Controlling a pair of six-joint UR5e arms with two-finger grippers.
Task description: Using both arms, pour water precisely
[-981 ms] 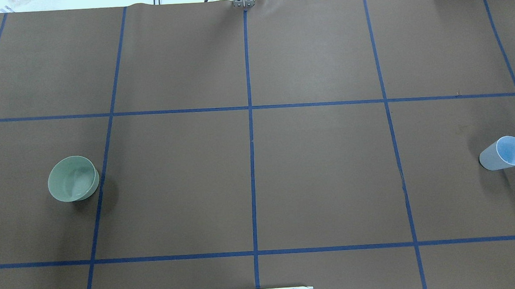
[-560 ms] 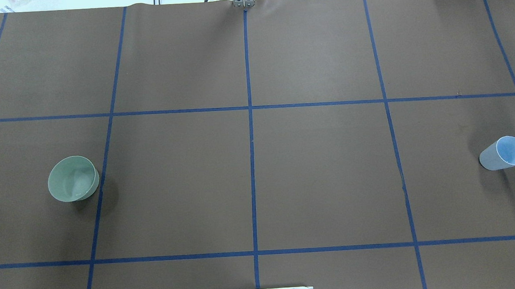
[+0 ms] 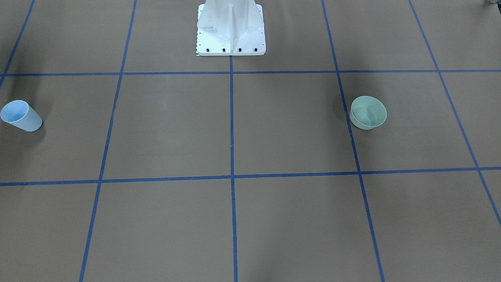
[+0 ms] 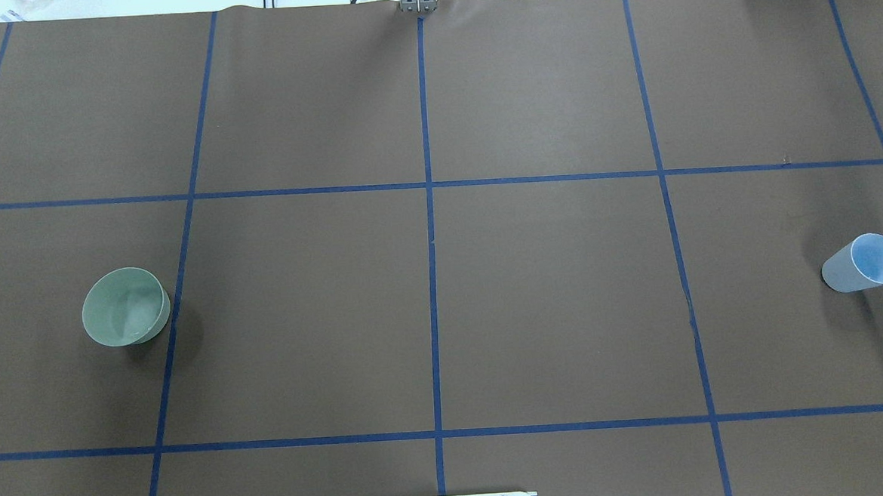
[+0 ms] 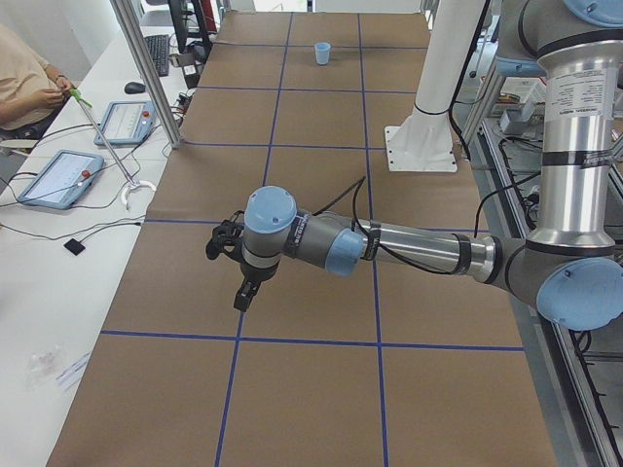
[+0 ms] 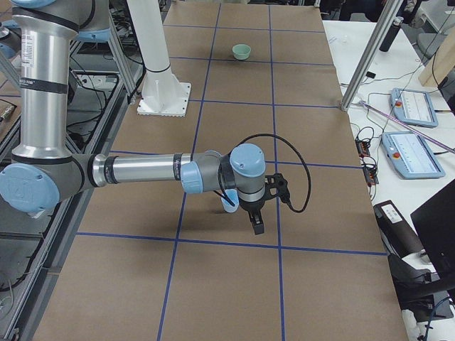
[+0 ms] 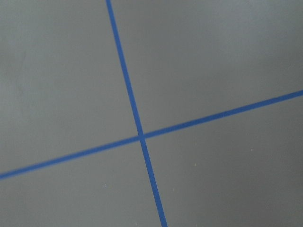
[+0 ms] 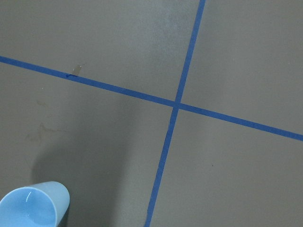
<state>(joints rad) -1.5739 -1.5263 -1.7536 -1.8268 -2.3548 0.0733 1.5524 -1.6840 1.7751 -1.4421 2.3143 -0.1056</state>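
Seemingly the approach step: blue cup (image 4: 865, 263) sits at 3 o'clock overhead, green bowl (image 4: 126, 307) at 9. Left gripper (image 5: 243, 292) and right gripper (image 6: 254, 220) hover high; I cannot tell how wide either stands. Next, the right must grasp the cup squarely.

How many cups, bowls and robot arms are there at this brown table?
Cups: 1, the blue cup
Bowls: 1, the green bowl
Robot arms: 2, the left arm and the right arm
Total: 4
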